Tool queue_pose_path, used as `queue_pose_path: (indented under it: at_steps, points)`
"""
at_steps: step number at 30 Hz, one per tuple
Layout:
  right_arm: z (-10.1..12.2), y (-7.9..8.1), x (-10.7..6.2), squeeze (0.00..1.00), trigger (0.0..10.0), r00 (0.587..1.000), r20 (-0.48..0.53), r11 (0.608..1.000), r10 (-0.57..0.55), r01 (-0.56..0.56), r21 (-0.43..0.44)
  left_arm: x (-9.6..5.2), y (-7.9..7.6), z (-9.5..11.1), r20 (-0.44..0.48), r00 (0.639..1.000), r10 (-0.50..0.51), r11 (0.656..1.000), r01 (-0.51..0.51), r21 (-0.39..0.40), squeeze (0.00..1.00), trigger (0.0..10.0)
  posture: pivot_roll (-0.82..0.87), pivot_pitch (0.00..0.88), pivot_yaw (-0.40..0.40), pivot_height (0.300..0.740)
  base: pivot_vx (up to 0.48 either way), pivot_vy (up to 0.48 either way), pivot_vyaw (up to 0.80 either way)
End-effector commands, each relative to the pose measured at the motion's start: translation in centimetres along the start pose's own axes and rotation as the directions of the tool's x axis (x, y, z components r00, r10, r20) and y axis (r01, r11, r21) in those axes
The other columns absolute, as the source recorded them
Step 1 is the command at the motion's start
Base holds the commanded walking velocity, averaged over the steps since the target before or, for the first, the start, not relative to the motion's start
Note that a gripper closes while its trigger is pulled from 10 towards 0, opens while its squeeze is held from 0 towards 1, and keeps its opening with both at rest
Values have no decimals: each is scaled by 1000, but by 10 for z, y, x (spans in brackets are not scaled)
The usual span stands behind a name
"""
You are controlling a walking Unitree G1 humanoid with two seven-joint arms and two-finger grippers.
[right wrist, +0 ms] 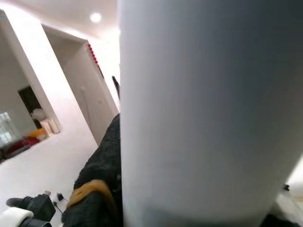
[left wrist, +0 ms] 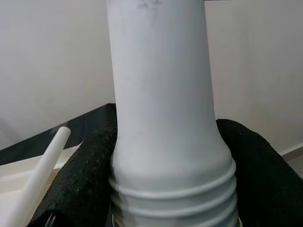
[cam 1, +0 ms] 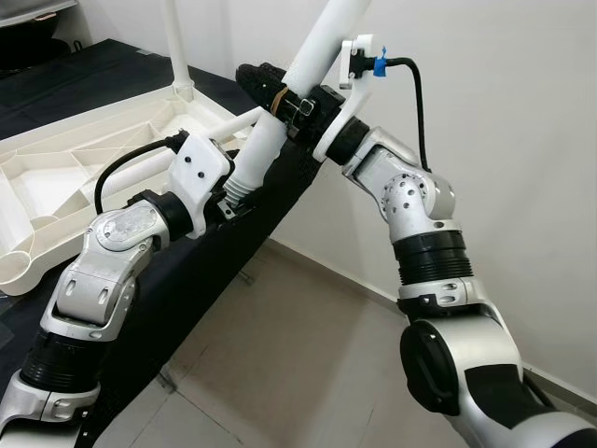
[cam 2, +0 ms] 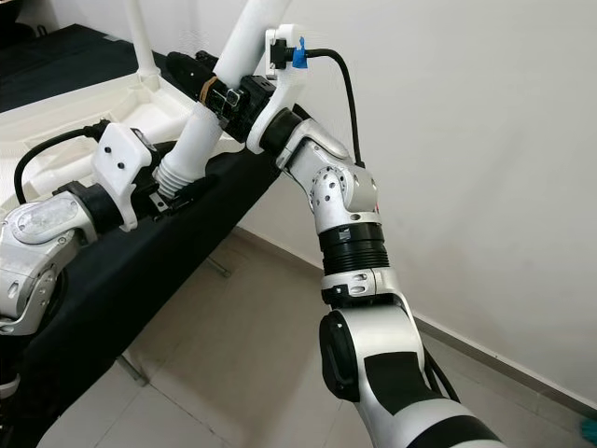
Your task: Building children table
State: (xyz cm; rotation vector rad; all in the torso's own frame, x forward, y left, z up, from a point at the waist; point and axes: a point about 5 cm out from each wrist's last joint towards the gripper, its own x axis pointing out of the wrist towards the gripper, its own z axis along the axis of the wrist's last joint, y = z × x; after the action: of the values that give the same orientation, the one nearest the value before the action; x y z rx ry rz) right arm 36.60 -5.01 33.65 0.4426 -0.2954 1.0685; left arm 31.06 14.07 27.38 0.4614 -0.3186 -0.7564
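With the left gripper (cam 1: 235,193), pinched the white leg (cam 1: 317,47) just above its ribbed threaded end (left wrist: 175,201). Pressed both black fingers (left wrist: 87,182) against opposite sides of the tube, as seen from the left wrist. With the right gripper (cam 1: 291,98), clamped the same leg higher up, fingers closed around the shaft. Held the leg tilted in the air, threaded end down and toward the robot's left, upper end running out of frame against the pale wall (cam 1: 504,140).

Kept the leg clear of the tabletop (cam 1: 56,173), near it but not touching, above the edge of the black cloth (cam 1: 187,289) under the work. Laid upside down on that cloth, the tabletop, ribbed underside up.

Judged as partly done. Seen standing from the far corner of the tabletop, a second leg (cam 1: 173,42), apparently already fitted. Not yet brought to any socket, the held leg. Left to do, by this reading: carry the threaded end over to a free corner, set it upright into the socket and twist it home. Could not tell how many corners lacked a leg, with much of the tabletop outside the frame or behind the left arm. After that, presumably, turn the table onto its feet.
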Motion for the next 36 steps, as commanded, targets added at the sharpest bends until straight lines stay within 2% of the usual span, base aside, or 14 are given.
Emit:
queue_pose_path:
  at_steps: [1,19,20,28,34,35,36]
  points:
    - [7,7,7,0,0,999,18,999,26,-26,-24,6,-20,6,43,992,-120,992,118,32,0,10000,24,145,-92,740,0,0,0]
    - [7,7,6,0,0,999,23,999,31,-31,-18,5,-15,2,5,994,-110,994,110,-3,0,10000,25,149,-87,740,0,0,0]
    - [7,7,6,0,0,999,24,999,30,-29,-16,5,-15,1,3,994,-110,994,110,-7,1000,10000,26,149,-88,740,0,0,0]
    - [6,8,6,0,0,999,22,999,33,-33,-16,4,-10,1,4,996,-89,996,90,-20,1000,10000,25,150,-87,740,0,0,0]
    - [5,8,5,0,0,999,12,999,33,-32,-28,0,6,-4,-44,999,2,995,3,103,1000,10000,26,151,-88,740,0,0,0]
    - [5,8,5,0,0,999,12,999,33,-32,-28,0,6,-4,-44,999,2,995,3,103,1000,10000,26,151,-88,740,0,0,0]
    - [5,7,4,0,0,999,11,999,32,-32,-29,-2,9,-6,-65,998,15,988,-5,155,925,10000,25,151,-86,740,0,0,0]
